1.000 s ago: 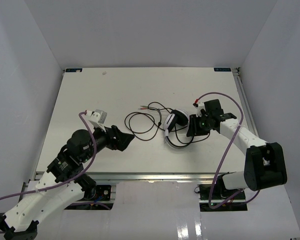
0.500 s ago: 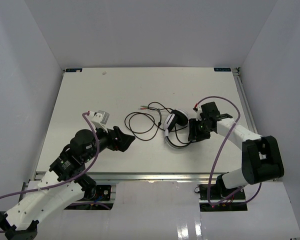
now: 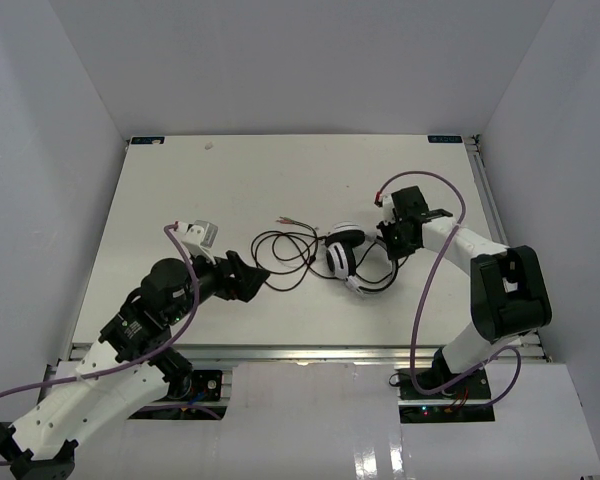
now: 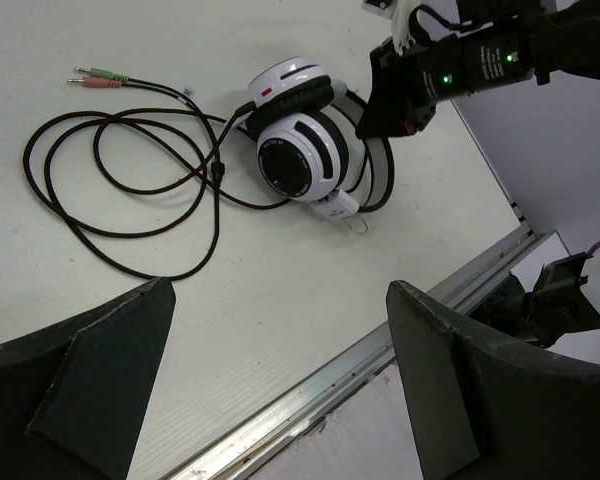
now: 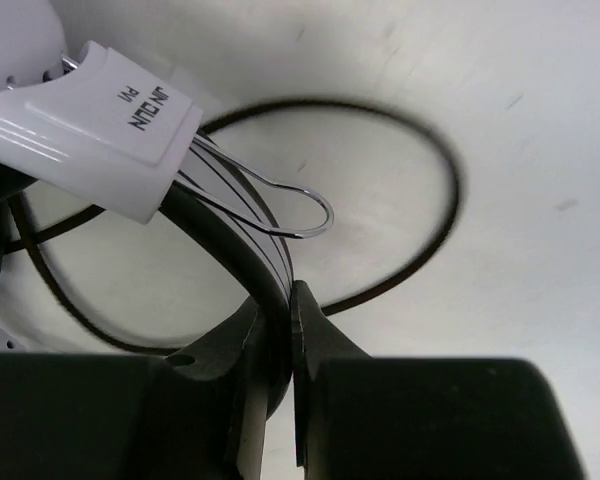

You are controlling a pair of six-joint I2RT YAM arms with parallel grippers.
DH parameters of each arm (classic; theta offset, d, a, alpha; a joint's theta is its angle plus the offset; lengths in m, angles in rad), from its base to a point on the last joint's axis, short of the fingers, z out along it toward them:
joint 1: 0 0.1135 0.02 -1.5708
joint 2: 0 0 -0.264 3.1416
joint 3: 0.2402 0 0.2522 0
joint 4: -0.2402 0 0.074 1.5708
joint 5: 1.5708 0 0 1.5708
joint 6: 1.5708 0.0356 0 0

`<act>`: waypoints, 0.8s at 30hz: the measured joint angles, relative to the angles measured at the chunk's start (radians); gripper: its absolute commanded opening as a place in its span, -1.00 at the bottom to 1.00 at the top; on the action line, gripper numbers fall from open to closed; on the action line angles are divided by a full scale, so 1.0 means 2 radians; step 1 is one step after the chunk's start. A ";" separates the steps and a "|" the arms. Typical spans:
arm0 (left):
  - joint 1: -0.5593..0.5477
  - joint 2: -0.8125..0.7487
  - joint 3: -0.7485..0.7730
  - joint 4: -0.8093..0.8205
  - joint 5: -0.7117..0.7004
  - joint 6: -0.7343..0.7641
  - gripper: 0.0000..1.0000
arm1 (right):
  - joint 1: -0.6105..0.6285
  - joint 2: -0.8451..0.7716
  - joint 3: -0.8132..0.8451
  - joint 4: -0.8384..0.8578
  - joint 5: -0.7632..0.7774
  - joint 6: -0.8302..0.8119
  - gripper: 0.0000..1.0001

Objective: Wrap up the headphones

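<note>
The headphones (image 3: pixel 346 258) lie on their side just right of the table's (image 3: pixel 230 180) centre, with the cable (image 3: pixel 280 262) looped toward table centre, while the right gripper (image 5: pixel 276 325) pinches the black headband (image 5: pixel 232 248) and the left gripper (image 3: pixel 252 278) hovers spread wide over the table's near-left part.
</note>
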 measured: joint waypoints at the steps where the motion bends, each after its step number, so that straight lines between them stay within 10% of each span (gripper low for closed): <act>1: 0.000 0.003 0.000 0.001 0.000 0.000 0.96 | 0.000 0.006 0.014 0.006 0.017 -0.026 -0.76; 9: 0.000 0.017 0.000 0.015 0.002 -0.004 0.96 | -0.001 0.072 0.091 0.088 0.092 -0.163 -0.35; 15: 0.000 0.014 0.000 0.018 0.003 -0.005 0.96 | -0.007 0.096 0.097 0.099 0.062 -0.212 0.64; 24: 0.000 0.006 -0.012 0.022 0.004 -0.006 0.96 | -0.099 0.057 0.093 0.084 -0.090 -0.181 0.74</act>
